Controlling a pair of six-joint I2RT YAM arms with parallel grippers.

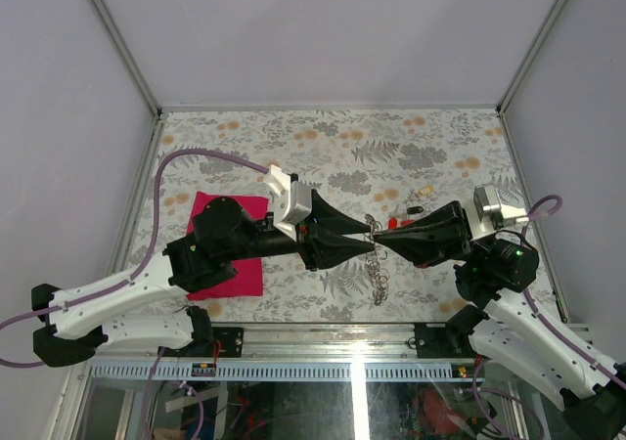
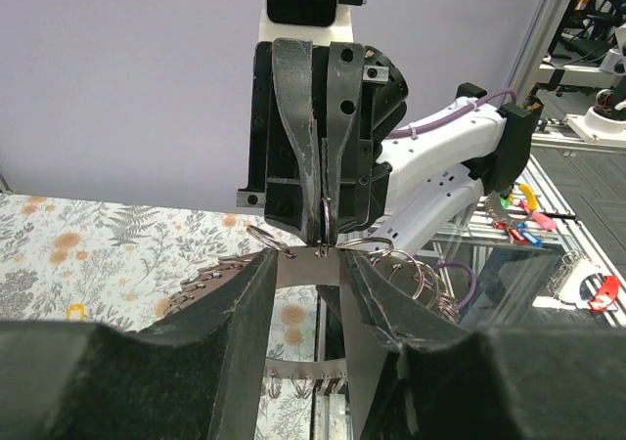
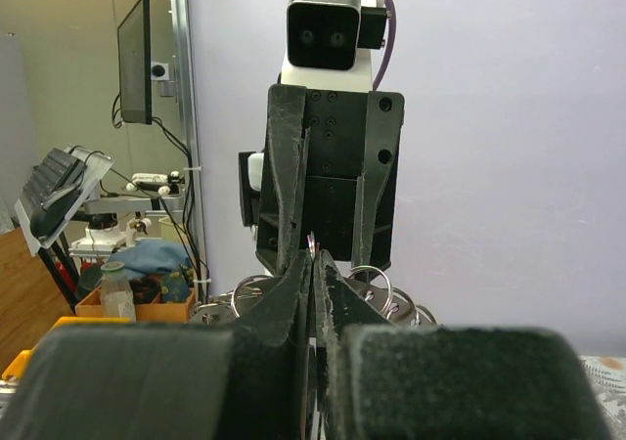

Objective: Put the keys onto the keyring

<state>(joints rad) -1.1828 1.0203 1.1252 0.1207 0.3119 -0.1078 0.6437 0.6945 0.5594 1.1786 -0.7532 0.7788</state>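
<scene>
1. The right end effector (image 1: 381, 235) is clamped fully shut on a loop of the keyring (image 1: 378, 269), held up over the desk (image 1: 323, 156). The rest of the rings hang below the tips.
2. The left end effector (image 1: 366, 237) meets it tip to tip, jaws a narrow gap apart. In the left wrist view, loops sit just beside both fingertips (image 2: 262, 269), and none is clearly pinched.
3. The keys (image 1: 399, 222), red- and black-headed, lie on the desk near the right end effector, on its far side.
4. A magenta cloth (image 1: 230, 254) lies under the left arm.
</scene>
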